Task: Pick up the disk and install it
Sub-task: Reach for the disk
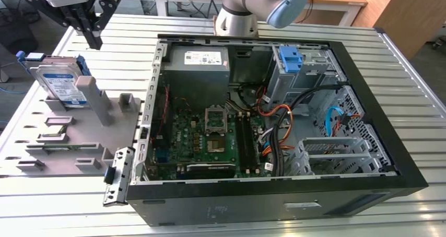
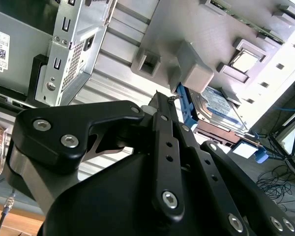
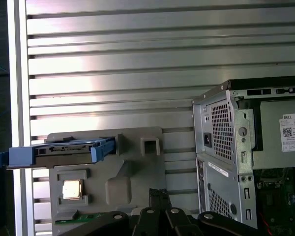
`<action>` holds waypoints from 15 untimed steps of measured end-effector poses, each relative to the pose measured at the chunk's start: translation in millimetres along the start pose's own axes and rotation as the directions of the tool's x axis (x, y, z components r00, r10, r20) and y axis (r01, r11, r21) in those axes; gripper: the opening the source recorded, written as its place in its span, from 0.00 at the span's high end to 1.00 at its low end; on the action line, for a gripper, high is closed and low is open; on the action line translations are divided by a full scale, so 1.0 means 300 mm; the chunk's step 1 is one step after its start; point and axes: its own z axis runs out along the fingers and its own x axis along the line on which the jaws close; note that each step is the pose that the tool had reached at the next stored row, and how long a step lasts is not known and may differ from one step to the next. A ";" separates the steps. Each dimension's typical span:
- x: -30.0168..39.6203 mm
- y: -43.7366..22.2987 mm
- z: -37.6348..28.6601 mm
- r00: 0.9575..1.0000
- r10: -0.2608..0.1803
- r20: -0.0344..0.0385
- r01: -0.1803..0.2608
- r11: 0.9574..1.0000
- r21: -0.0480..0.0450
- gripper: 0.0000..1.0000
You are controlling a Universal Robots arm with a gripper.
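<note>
While the disk is held upright in the grey fixture, partly hidden by its post, the gripper is seen closed and empty nearby.

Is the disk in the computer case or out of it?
Out. The disk stands on edge in the grey fixture beside the case; the gripper hangs near it, holding nothing.

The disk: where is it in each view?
Exterior view: the disk stands on edge at the exterior view's left, in the grey fixture.
Second wrist view: disk shows its label, beside the fixture post.
First wrist view: disk edge-on in the fixture.
Shared landmark: the grey fixture.
</note>
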 end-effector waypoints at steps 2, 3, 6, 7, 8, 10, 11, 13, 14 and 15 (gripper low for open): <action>0.000 0.000 0.000 1.000 0.000 -0.001 0.000 1.000 0.000 0.89; 0.000 0.000 0.001 1.000 0.000 -0.004 0.000 1.000 0.000 0.89; 0.000 0.000 0.001 1.000 0.001 -0.026 -0.001 1.000 0.002 0.89; 0.000 0.000 0.002 1.000 0.001 -0.027 -0.001 1.000 0.002 0.89; 0.000 0.000 0.002 1.000 0.001 -0.027 -0.001 1.000 0.002 0.89; 0.000 0.000 0.001 1.000 0.001 -0.028 -0.001 1.000 0.002 0.89; 0.000 0.000 0.001 1.000 0.001 -0.028 -0.001 1.000 0.002 0.89; 0.000 0.000 0.001 1.000 0.001 -0.028 -0.001 1.000 0.002 0.89; 0.000 0.000 0.001 1.000 0.001 -0.028 -0.001 1.000 0.002 0.89; 0.000 0.000 0.001 1.000 0.001 -0.028 -0.001 1.000 0.002 0.89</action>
